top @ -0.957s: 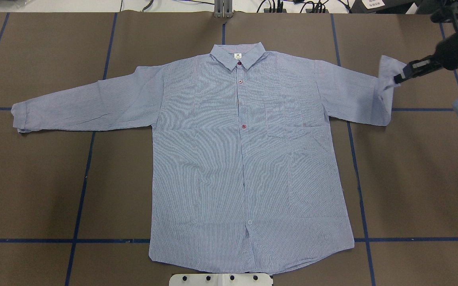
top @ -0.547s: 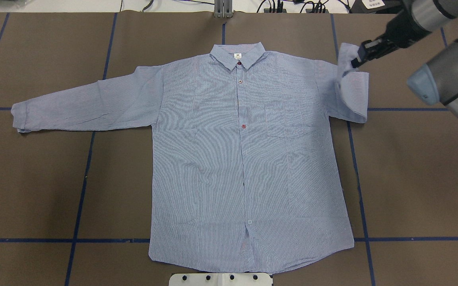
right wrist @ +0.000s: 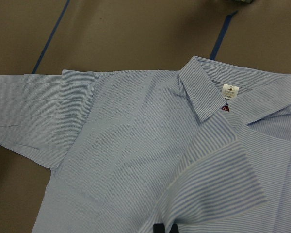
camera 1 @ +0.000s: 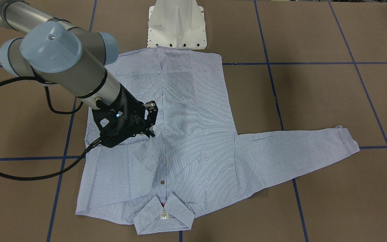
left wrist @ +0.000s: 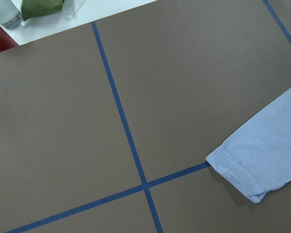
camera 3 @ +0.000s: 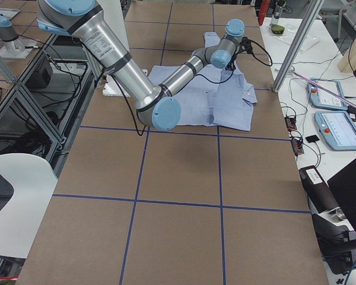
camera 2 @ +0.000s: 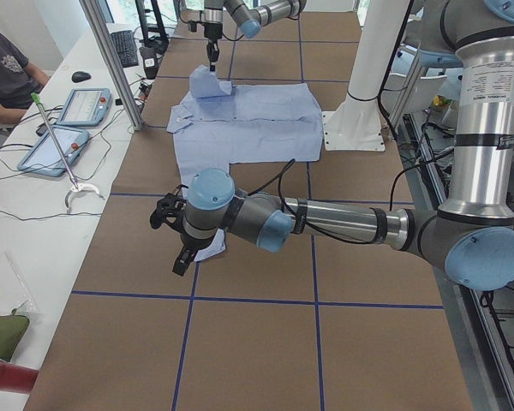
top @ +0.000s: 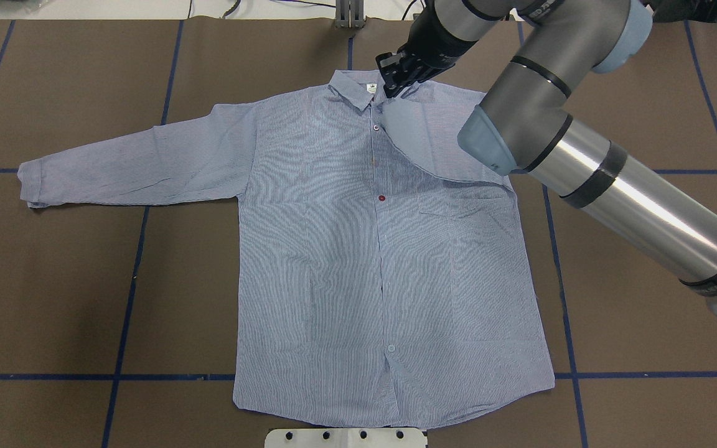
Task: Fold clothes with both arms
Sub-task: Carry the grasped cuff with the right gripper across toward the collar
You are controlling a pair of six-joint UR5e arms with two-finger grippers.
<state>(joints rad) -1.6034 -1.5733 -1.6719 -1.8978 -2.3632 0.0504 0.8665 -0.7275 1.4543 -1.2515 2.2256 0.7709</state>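
Shirt (top: 383, 267), one sleeve (top: 427, 143) held over its front
Cuff (top: 397, 111) pinched by right gripper (top: 391, 90) beside collar (top: 349, 87); left gripper (camera 2: 181, 255) empty, whether open or closed not discernible

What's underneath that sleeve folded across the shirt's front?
The folded sleeve drapes over the chest of the shirt, beside the collar. Below its edge the lower part of the chest pocket shows; the pocket's top is covered. The right claw grips the sleeve's end.

Overhead cam views shirt (top: 383, 261) from hem (top: 333, 414) side, front cam from collar (camera 1: 176, 215) side; both share whole shirt. Side cams far off its L/R ends; wrist cams close-up.
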